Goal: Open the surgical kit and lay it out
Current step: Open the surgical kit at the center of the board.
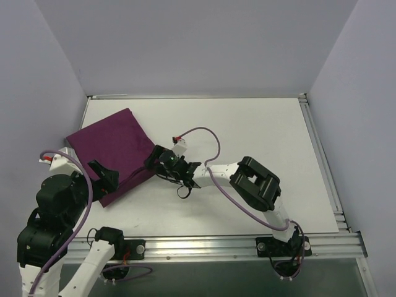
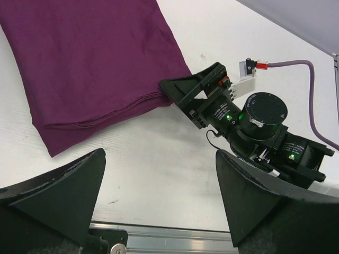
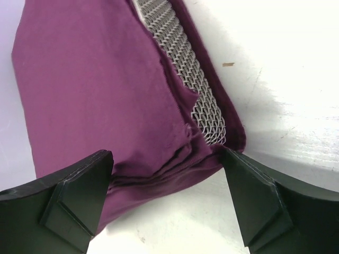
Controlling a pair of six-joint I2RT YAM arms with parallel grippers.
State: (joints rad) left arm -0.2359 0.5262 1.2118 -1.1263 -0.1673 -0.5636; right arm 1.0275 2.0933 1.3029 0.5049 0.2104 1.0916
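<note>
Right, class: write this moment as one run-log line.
wrap: folded over tray | left claw: open, empty | right claw: open, at wrap corner

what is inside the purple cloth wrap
Only one side of a silver wire-mesh tray shows, through a gap in the cloth wrap, in the right wrist view. Whatever it holds is covered.
</note>
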